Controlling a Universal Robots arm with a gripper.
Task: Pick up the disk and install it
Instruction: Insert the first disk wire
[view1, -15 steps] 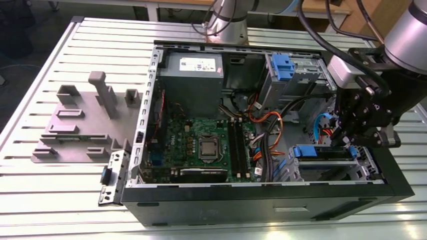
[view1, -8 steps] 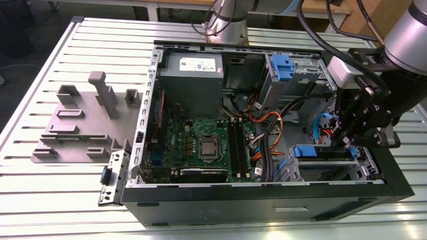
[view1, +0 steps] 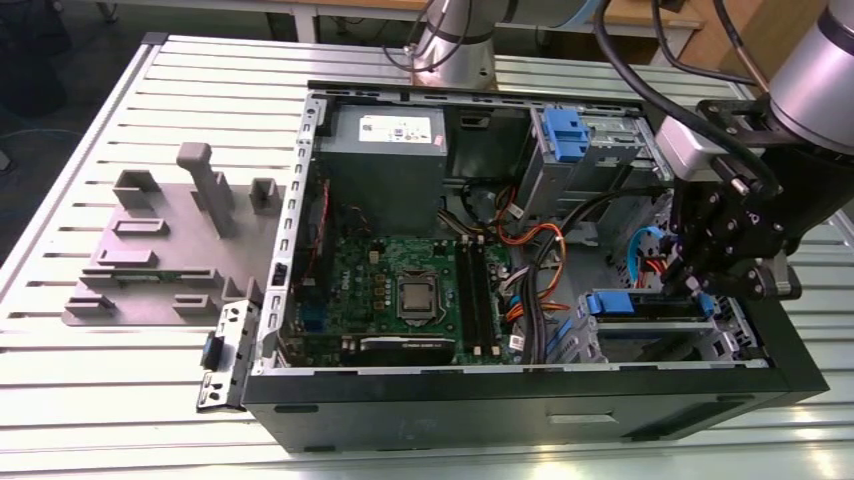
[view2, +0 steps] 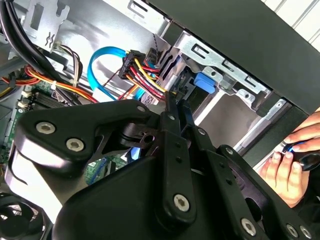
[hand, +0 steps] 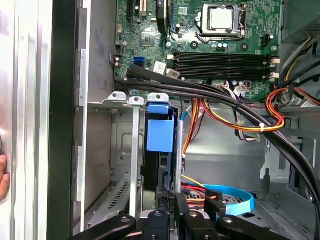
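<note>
- Standing on edge in the drive cage (hand: 135, 150), near the front corner of the computer case (view1: 534, 390) at the exterior view's right: the disk (hand: 160, 134), with its blue carrier frame facing outward. Judged largely slid home; the cage rails on either side keep it upright and in line with its slot.
- Gripper (hand: 172, 197): reaching down into the case, at the disk's exposed end. In the second wrist view the fingertips (view2: 172, 105) are drawn together, so the claw is clenched, and nothing can be made out between them. Judged a narrow pose, suited to entering the tight bay and bearing on the carrier rather than carrying it.
- Power leads (hand: 240, 122), red, yellow and orange: looped just beside the cage, near the gripper.
- Blue flat cable (hand: 235, 200): curled on the case floor close to the disk's end, within reach of its connector.
- Motherboard (view1: 380, 270): flat on the case floor, apart from the bay.
- Grey fixture (view1: 147, 250): on the slatted table (view1: 80, 400), close beside the case, at the exterior view's left.
- A person's hand (view2: 287, 165): outside the case wall, resting on a small dark object; purpose cannot be told.
</note>
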